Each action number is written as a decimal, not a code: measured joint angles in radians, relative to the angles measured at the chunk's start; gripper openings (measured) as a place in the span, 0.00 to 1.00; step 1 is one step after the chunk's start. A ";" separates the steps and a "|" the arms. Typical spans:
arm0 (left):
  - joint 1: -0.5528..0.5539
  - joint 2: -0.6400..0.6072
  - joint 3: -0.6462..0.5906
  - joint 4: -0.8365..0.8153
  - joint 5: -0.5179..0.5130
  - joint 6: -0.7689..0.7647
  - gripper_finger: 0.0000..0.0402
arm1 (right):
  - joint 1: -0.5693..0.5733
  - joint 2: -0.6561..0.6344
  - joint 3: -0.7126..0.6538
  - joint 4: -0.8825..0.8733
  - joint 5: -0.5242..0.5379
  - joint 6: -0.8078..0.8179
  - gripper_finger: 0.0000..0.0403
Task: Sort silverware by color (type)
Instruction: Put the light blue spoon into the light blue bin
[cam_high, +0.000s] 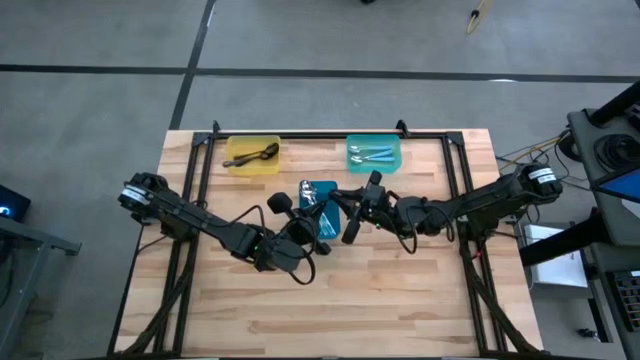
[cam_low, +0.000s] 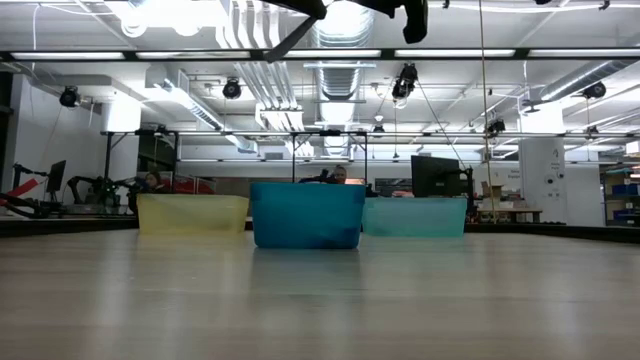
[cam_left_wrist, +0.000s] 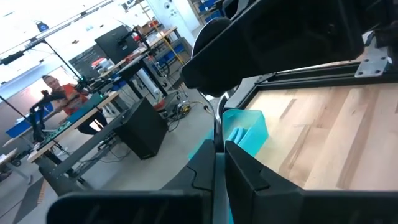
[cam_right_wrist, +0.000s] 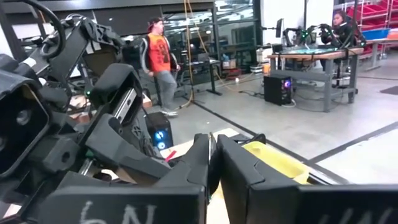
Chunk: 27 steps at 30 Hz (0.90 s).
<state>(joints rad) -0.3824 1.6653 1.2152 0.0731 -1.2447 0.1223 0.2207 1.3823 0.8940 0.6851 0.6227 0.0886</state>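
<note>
Dark spoons (cam_high: 258, 154) lie in the yellow tray (cam_high: 240, 163). Spoons with light blue handles (cam_high: 372, 155) lie in the teal tray (cam_high: 374, 141). Something silver glints in the blue tray (cam_high: 318, 188), which both grippers partly hide. My left gripper (cam_high: 318, 218) (cam_left_wrist: 219, 158) hovers over the blue tray's near part, fingers shut. My right gripper (cam_high: 338, 203) (cam_right_wrist: 213, 155) hangs just right of it, also shut. A spoon shows between my left gripper's fingers. In the low view both arms stay high above the trays.
The three trays stand in the table's far half: yellow (cam_low: 192, 213) at the left, blue (cam_low: 306, 215) in the middle and nearer, teal (cam_low: 414, 216) at the right. Bare wood (cam_high: 330, 300) fills the near half. People stand in the room beyond the table.
</note>
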 joint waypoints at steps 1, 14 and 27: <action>0.000 0.000 0.000 0.000 0.000 0.000 0.01 | 0.000 0.000 0.000 -0.002 0.000 -0.001 0.03; 0.001 -0.042 0.000 0.000 0.132 0.033 0.29 | 0.001 -0.113 0.028 -0.324 -0.052 -0.039 0.02; 0.093 -0.093 -0.037 -0.089 0.837 -0.067 0.36 | 0.004 -0.112 0.364 -1.208 -0.266 -0.157 0.02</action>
<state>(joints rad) -0.2899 1.5722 1.1787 -0.0161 -0.4081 0.0552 0.2245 1.2698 1.2578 -0.5224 0.3565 -0.0686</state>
